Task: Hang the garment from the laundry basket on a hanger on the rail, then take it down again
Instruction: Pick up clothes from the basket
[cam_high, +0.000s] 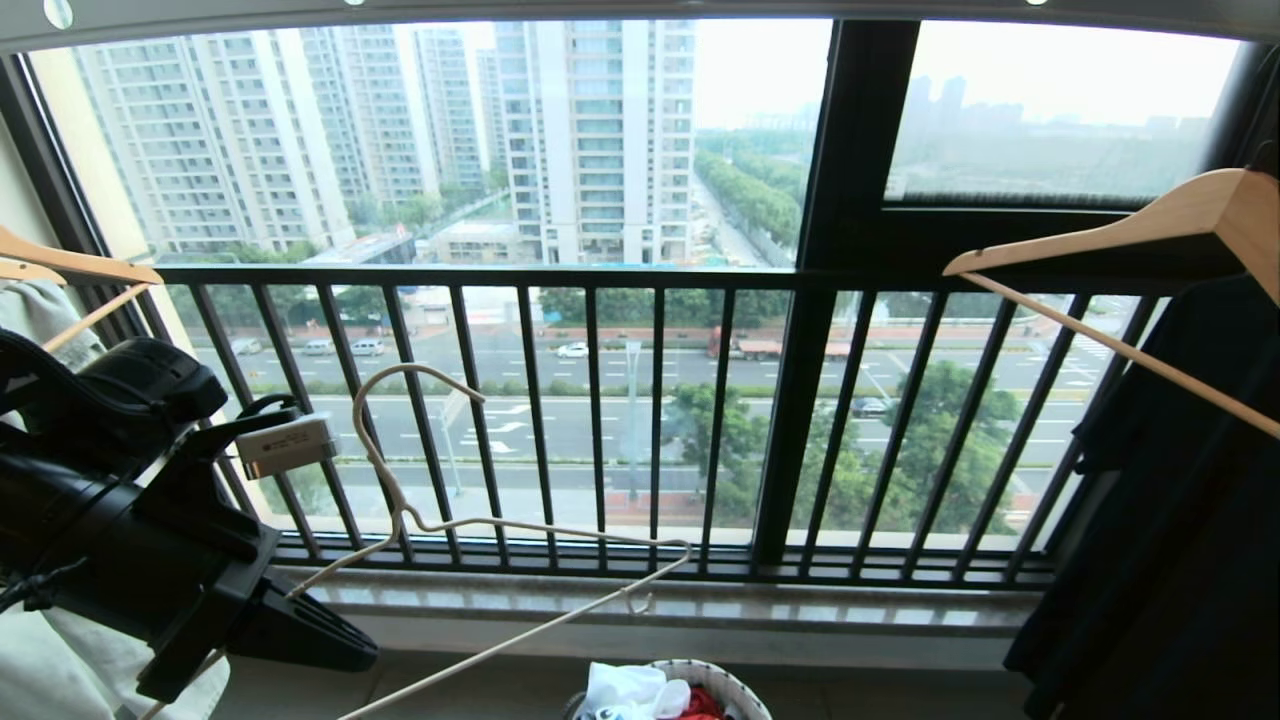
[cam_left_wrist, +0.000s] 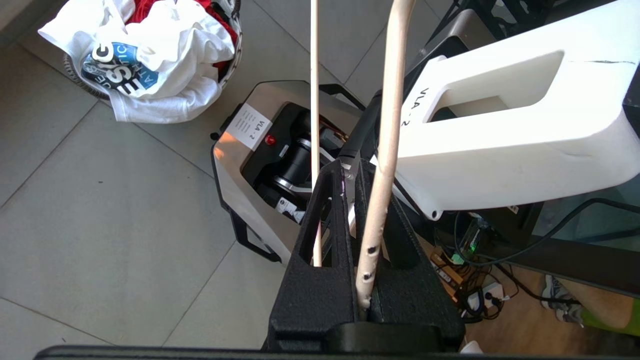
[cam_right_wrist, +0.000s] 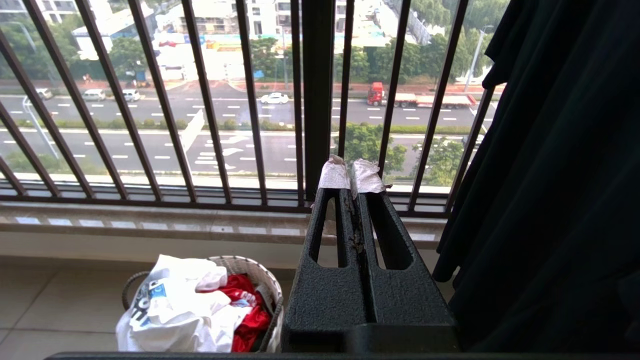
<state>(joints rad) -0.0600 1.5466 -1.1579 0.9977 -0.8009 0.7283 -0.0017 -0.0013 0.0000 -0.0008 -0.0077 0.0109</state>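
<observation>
The left gripper (cam_left_wrist: 357, 172) clamps the hanger (cam_high: 470, 520); the right gripper (cam_right_wrist: 350, 175) is closed and empty. The garment (cam_left_wrist: 165, 65) lies in the laundry basket (cam_right_wrist: 260, 280), unhung.

right gripper (cam_right_wrist: 352, 177): fingers pressed together, taped tips | laundry basket (cam_right_wrist: 260, 277): on floor below window sill | garment (cam_right_wrist: 170, 305): spilling over basket rim | black garment (cam_right_wrist: 550, 165): hanging beside gripper

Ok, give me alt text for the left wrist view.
The left gripper, fingers shut on the cream wire hanger, points down over a grey tiled floor. Beyond it, the white T-shirt with a blue print spills from the laundry basket, beside the robot's base.
</observation>
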